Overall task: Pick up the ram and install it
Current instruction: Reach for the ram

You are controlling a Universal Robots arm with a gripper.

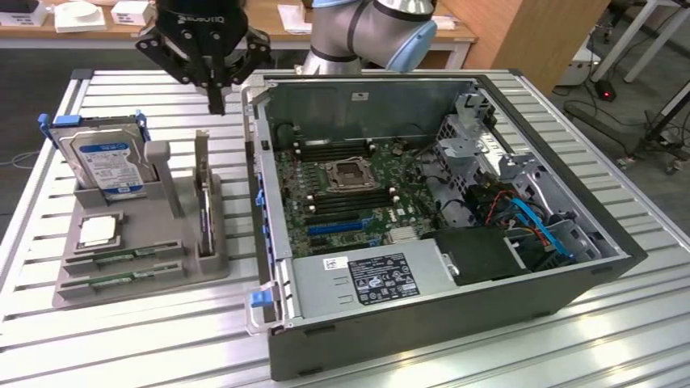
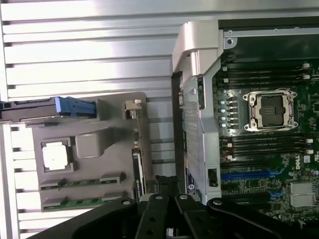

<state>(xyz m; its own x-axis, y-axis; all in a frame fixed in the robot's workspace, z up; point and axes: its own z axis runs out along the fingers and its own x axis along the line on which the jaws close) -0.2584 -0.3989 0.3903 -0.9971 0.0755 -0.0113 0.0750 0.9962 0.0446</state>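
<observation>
Two ram sticks, long, thin and green, lie flat in slots at the front of a grey holder tray (image 1: 161,279): one ram (image 1: 124,259) (image 2: 82,182) and a second ram (image 1: 119,280) (image 2: 79,202) just beside it. My black gripper (image 1: 216,103) (image 2: 167,183) hangs shut and holds nothing. It is above the table, in the gap between the tray's back end and the open computer case (image 1: 431,323), well away from the sticks. The motherboard (image 1: 334,190) inside the case shows dark memory slots (image 2: 264,74) on both sides of the processor socket (image 2: 271,110).
The tray also carries a silver hard drive (image 1: 108,162) in a blue bracket, a square silver processor chip (image 1: 97,232) (image 2: 54,156) and a thin card (image 1: 202,190) standing on edge. The case wall (image 1: 258,162) rises next to the tray. Everything rests on a slatted metal table (image 1: 129,347).
</observation>
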